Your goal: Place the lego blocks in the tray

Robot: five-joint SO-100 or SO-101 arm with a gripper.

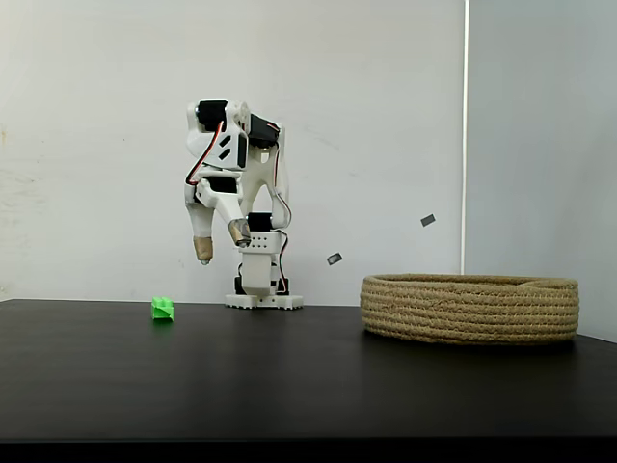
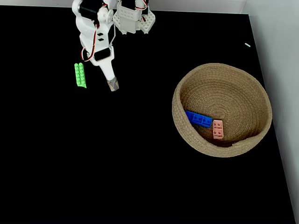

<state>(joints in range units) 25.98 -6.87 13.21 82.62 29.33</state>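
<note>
A green lego block (image 1: 162, 309) (image 2: 80, 74) lies on the black table, left of the arm. In a fixed view from above, a blue block (image 2: 199, 119) and a pink block (image 2: 217, 129) rest side by side inside the tray (image 2: 184, 88), a round tan rope basket (image 1: 469, 309) at the right. My gripper (image 1: 220, 243) hangs above the table, slightly right of the green block and clear of it. Its jaws are open with nothing between them. One tan fingertip (image 2: 112, 85) points toward the table's middle.
The arm's white base (image 1: 262, 289) (image 2: 134, 18) stands at the table's far edge. A white wall rises behind it. Bare black tabletop (image 2: 117, 163) stretches between the green block and the basket and across the whole near side.
</note>
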